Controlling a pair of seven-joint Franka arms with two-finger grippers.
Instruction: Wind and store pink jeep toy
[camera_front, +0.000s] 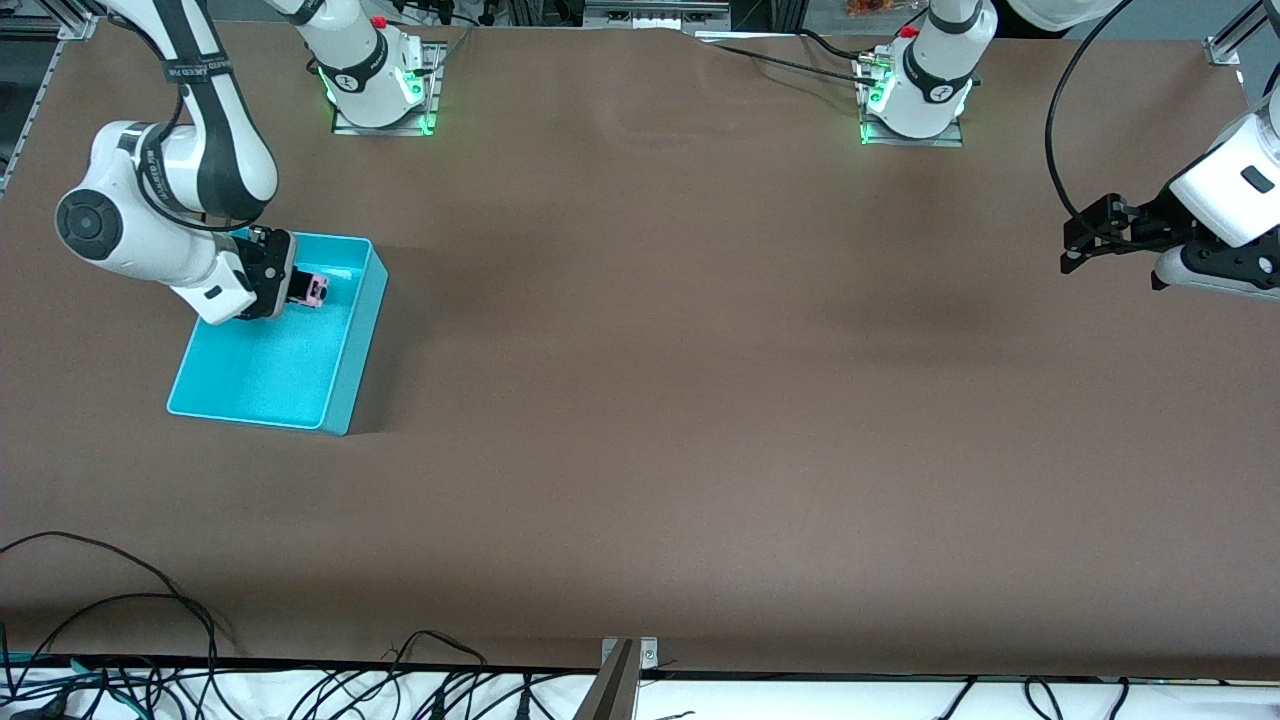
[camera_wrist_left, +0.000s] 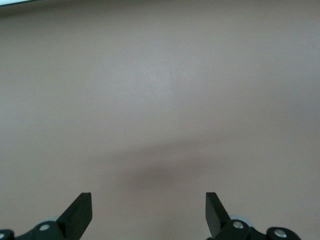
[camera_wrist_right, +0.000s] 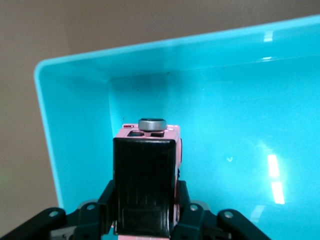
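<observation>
While right gripper (camera_front: 300, 288) fingers pinch pink jeep toy (camera_wrist_right: 150, 165) over turquoise bin (camera_front: 350, 360), left gripper (camera_wrist_left: 148, 215) fingers spread, waiting above brown table (camera_front: 700, 400).

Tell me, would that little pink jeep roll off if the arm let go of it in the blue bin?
Probably a little: the pink jeep toy has wheels, and the turquoise bin looks smooth inside. Its walls should stop it. It looks rigid and light, since the right gripper holds it over the bin without it sagging.
</observation>
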